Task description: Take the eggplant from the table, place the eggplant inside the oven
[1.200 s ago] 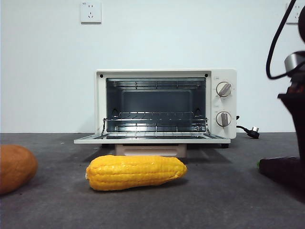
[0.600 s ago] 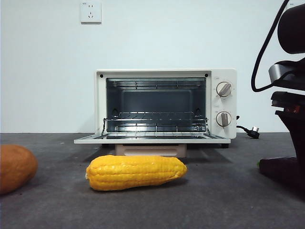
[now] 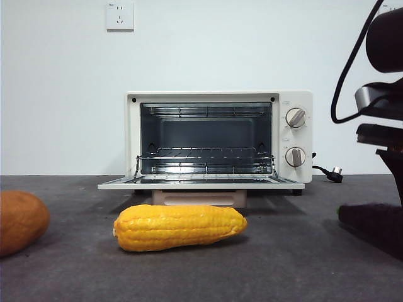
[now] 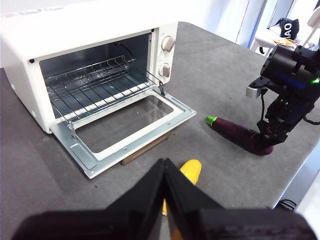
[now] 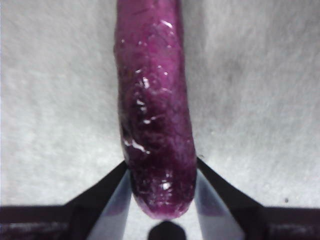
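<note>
The eggplant (image 5: 155,125) lies on the table (image 3: 289,264), off to the knob side of the oven (image 3: 219,139) and well apart from it, with its small green stem end turned toward the oven and its blunt end pointing away. The right gripper (image 5: 162,192) stands directly over that blunt end: in the right wrist view the two jaws sit one on each flank of the purple body, touching or very nearly touching the skin, so the grip reads as closed on the eggplant across its width, and the long axis runs straight out from between the jaws. From these pictures the eggplant is still resting on the table. In the left wrist view the right arm comes down onto the far end of the eggplant (image 4: 240,136); the front view shows only a dark purple mass at the picture's right edge beneath that arm. The left gripper (image 4: 165,175) waits with its jaws pressed together, above the corn (image 3: 179,228) that lies in front of the oven. The oven door (image 3: 200,183) is folded down flat and the wire rack (image 3: 204,155) is exposed. The coming move therefore depends on the right arm, the nearer one, carrying the eggplant stem-first, sideways past the knobs, over the open door and onto the rack.
</note>
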You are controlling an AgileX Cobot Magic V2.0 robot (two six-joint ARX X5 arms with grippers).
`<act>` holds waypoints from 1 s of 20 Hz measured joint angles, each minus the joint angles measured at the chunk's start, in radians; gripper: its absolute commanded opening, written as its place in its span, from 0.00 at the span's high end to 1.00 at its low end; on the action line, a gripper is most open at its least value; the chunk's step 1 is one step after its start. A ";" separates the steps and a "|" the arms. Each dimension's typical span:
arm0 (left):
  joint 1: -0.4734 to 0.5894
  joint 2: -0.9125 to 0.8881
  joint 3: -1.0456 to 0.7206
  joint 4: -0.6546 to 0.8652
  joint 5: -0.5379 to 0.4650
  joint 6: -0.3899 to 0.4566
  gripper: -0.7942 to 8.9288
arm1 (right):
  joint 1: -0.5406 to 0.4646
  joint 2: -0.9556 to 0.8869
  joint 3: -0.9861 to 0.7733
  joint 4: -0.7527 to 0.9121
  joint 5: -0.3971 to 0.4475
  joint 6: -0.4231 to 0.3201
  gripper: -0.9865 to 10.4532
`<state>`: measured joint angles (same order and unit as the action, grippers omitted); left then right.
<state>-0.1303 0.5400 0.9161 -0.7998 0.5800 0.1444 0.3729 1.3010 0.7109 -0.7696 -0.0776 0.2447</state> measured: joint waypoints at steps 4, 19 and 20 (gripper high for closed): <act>0.000 0.002 0.000 0.000 0.000 0.000 0.92 | 0.000 -0.101 0.023 -0.050 0.000 0.000 0.87; 0.000 0.021 0.000 0.000 0.000 0.000 0.92 | 0.059 -0.270 0.135 -0.077 -0.323 -0.016 0.92; 0.000 0.021 0.000 0.000 0.000 0.000 0.92 | 0.059 -0.257 0.135 -0.035 -0.341 -0.004 0.92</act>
<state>-0.1303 0.5610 0.9161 -0.8001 0.5800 0.1444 0.4320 1.0443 0.8455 -0.8051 -0.4191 0.2409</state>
